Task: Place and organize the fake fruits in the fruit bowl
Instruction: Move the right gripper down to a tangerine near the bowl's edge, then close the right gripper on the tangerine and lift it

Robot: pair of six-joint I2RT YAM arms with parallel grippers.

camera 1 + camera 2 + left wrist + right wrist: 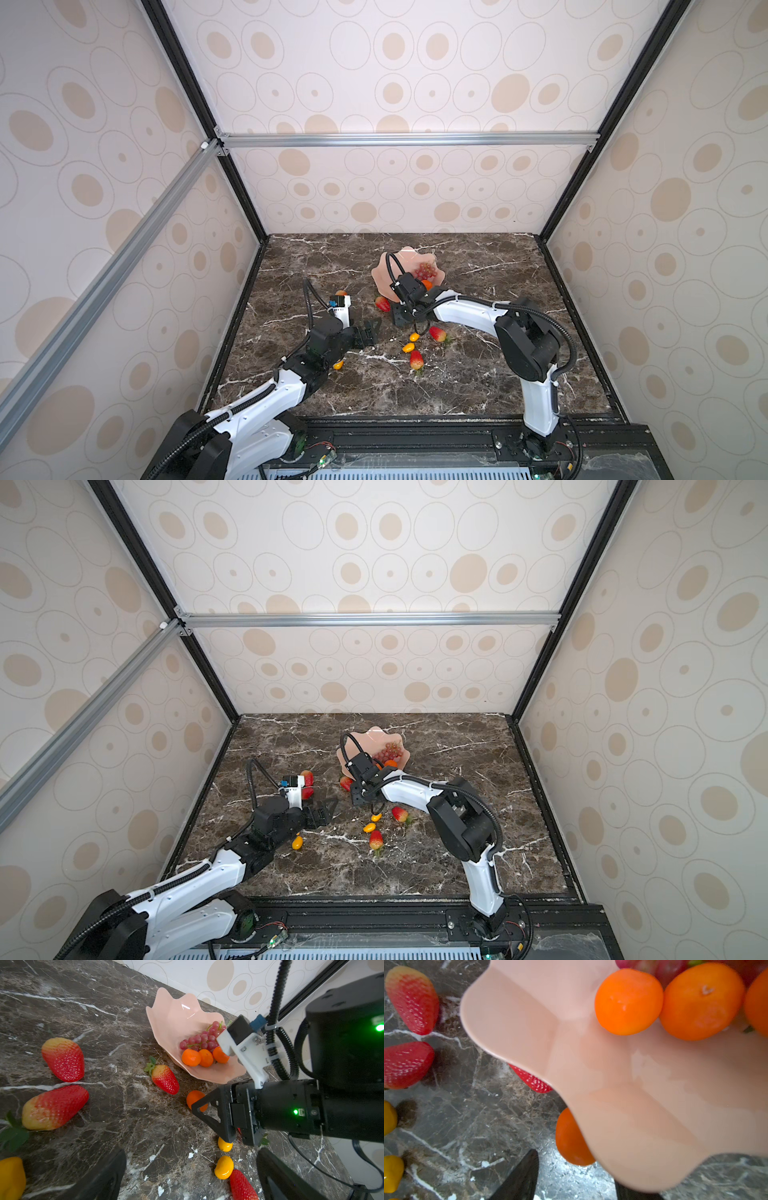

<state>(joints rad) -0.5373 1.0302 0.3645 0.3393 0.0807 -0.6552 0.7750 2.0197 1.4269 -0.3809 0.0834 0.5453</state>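
Note:
The pink fruit bowl [388,274] [176,1022] [643,1095] holds a grape bunch [202,1040] and three tangerines [191,1057]. Another tangerine [195,1100] [571,1138] lies on the table, partly under the bowl's rim. My right gripper [400,320] [577,1188] stands open just short of it, fingers [521,1178] apart and holding nothing. Strawberries lie beside the bowl [383,304], further forward [437,333] [416,359], and two at the left [63,1059] [55,1107]. Yellow oval fruits [414,336] [408,347] [338,364] lie nearby. My left gripper [370,328] [191,1184] hangs wide open and empty.
The dark marble table [478,374] is closed in by patterned walls on three sides, with a black rail [415,432] along its front edge. The right arm [469,311] reaches across in front of the bowl.

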